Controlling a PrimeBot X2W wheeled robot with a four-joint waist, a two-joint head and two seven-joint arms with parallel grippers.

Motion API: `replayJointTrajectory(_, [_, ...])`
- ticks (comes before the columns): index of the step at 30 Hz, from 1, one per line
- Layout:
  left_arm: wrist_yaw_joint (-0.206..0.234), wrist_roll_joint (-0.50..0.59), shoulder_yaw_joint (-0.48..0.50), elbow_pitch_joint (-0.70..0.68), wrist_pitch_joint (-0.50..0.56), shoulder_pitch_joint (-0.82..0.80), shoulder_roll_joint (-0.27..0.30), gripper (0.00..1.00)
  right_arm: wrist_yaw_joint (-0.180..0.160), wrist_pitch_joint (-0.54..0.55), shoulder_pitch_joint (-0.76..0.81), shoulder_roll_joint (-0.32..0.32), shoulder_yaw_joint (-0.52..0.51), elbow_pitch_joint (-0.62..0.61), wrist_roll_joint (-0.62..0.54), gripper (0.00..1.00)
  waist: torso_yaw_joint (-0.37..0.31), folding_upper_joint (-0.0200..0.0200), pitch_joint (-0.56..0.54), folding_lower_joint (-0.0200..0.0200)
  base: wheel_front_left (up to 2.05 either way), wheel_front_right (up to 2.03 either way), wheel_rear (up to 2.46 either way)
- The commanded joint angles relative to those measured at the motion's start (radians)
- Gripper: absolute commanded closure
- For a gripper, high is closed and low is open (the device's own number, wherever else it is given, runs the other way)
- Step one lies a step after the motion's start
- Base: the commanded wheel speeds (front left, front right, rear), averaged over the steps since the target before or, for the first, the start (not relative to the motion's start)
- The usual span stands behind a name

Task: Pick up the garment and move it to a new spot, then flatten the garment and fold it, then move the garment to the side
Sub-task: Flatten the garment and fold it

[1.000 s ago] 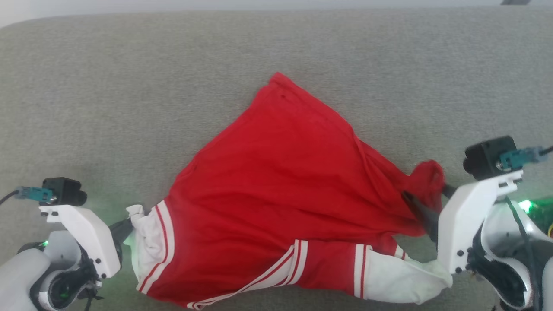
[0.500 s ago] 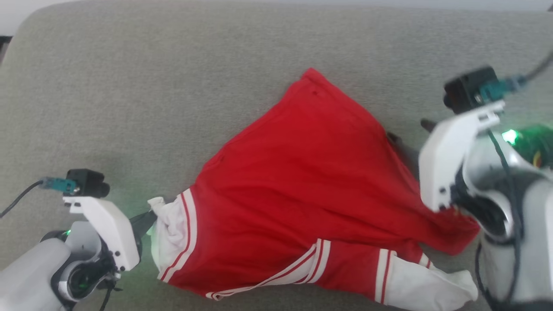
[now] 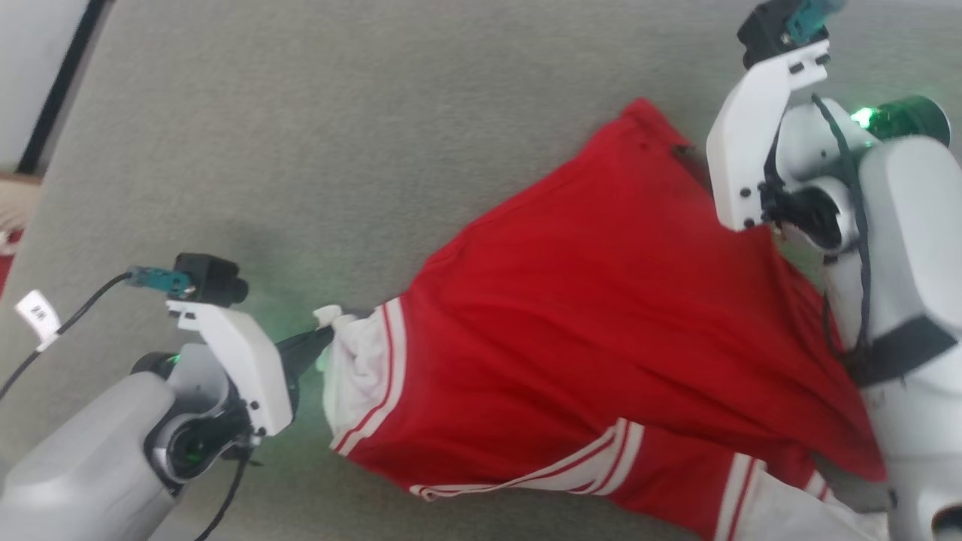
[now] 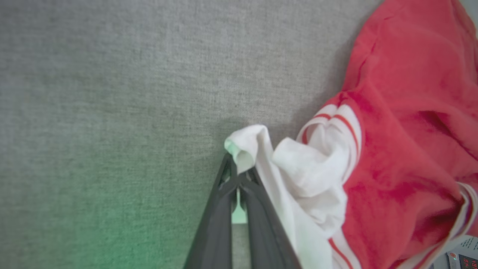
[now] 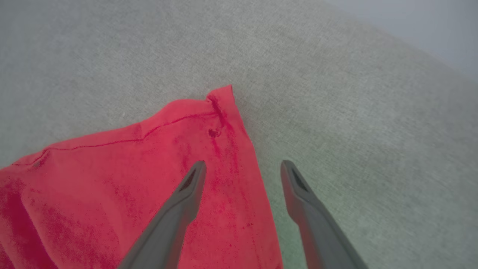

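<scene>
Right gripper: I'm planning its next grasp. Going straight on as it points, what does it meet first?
Likely the edge of the bright red jersey garment, lying between its open fingers; depth is unclear.

Red garment point(image 3: 601, 315) with white striped sleeves, spread rumpled on grey fabric surface point(image 3: 338, 135).

Left arm point(image 3: 75, 466), at eight o'clock in the head view: a smooth grey shell and a white bracket point(image 3: 240, 361) with small black screws. On top sits a black camera point(image 3: 207, 274) with a teal plug point(image 3: 154, 279) and a black cable point(image 3: 68, 324) bearing a white tag point(image 3: 36, 315). Right arm point(image 3: 909, 225), at two o'clock, looks alike, with a green light point(image 3: 864, 116) and a black strap point(image 3: 898, 349). Left gripper point(image 4: 237, 173) and right gripper point(image 5: 243, 162) have long, tapered dark grey fingers.
</scene>
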Motion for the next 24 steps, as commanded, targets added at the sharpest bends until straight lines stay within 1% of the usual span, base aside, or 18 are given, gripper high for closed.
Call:
replayJointTrajectory(1, [-0.008, 0.014, -0.008, 0.017, 0.003, -0.011, -0.011, 1.00, -0.002, -0.009, -0.035, -0.009, 0.018, 0.056, 0.000, 0.00, 0.034, 0.0000, 0.022, 0.0000, 0.00, 0.00, 0.00])
replayJointTrajectory(2, [-0.014, 0.017, -0.009, 0.024, 0.003, -0.017, -0.019, 1.00, -0.002, -0.013, -0.057, -0.016, 0.036, 0.098, -0.001, 0.00, 0.044, 0.0000, 0.026, 0.0000, 0.00, 0.00, 0.00])
replayJointTrajectory(3, [-0.014, 0.017, -0.009, 0.024, 0.003, -0.017, -0.019, 1.00, -0.002, -0.013, -0.057, -0.016, 0.036, 0.098, -0.001, 0.00, 0.044, 0.0000, 0.026, 0.0000, 0.00, 0.00, 0.00])
replayJointTrajectory(4, [-0.017, 0.020, -0.011, 0.031, 0.002, -0.022, -0.027, 1.00, -0.002, -0.013, -0.076, -0.021, 0.048, 0.137, 0.003, 0.00, 0.053, 0.0000, 0.030, 0.0000, 0.00, 0.00, 0.00])
replayJointTrajectory(8, [-0.035, 0.027, -0.019, 0.062, -0.001, -0.037, -0.054, 1.00, -0.001, 0.004, -0.132, -0.028, 0.132, 0.281, 0.027, 0.00, 0.080, 0.0000, 0.043, 0.0000, 0.00, 0.00, 0.00])
replayJointTrajectory(11, [-0.044, 0.026, -0.021, 0.084, -0.004, -0.044, -0.068, 1.00, -0.001, 0.044, -0.125, -0.026, 0.217, 0.369, 0.073, 0.00, 0.092, 0.0000, 0.050, 0.0000, 0.00, 0.00, 0.00])
replayJointTrajectory(15, [-0.053, 0.025, -0.024, 0.111, -0.007, -0.053, -0.079, 1.00, 0.001, 0.094, -0.107, -0.047, 0.308, 0.458, 0.130, 0.00, 0.099, 0.0000, 0.053, 0.0000, 0.00, 0.00, 0.00])
replayJointTrajectory(16, [-0.056, 0.023, -0.023, 0.117, -0.007, -0.056, -0.081, 1.00, 0.002, 0.101, -0.106, -0.051, 0.328, 0.471, 0.144, 0.78, 0.100, 0.0000, 0.053, 0.0000, 0.00, 0.00, 0.00])
replayJointTrajectory(17, [-0.059, 0.022, -0.022, 0.123, -0.008, -0.059, -0.083, 1.00, 0.003, 0.099, -0.108, -0.054, 0.338, 0.478, 0.161, 1.00, 0.100, 0.0000, 0.053, 0.0000, 0.00, 0.00, 0.00])
replayJointTrajectory(20, [-0.061, 0.019, -0.019, 0.141, -0.004, -0.076, -0.079, 1.00, 0.002, 0.028, -0.151, -0.063, 0.342, 0.485, 0.186, 1.00, 0.091, 0.0000, 0.047, 0.0000, 0.00, 0.00, 0.00])
replayJointTrajectory(24, [-0.066, 0.019, -0.004, 0.153, 0.003, -0.109, -0.059, 1.00, -0.001, -0.046, -0.201, -0.061, 0.342, 0.492, 0.210, 1.00, 0.063, 0.0000, 0.023, 0.0000, 0.00, 0.00, 0.00])
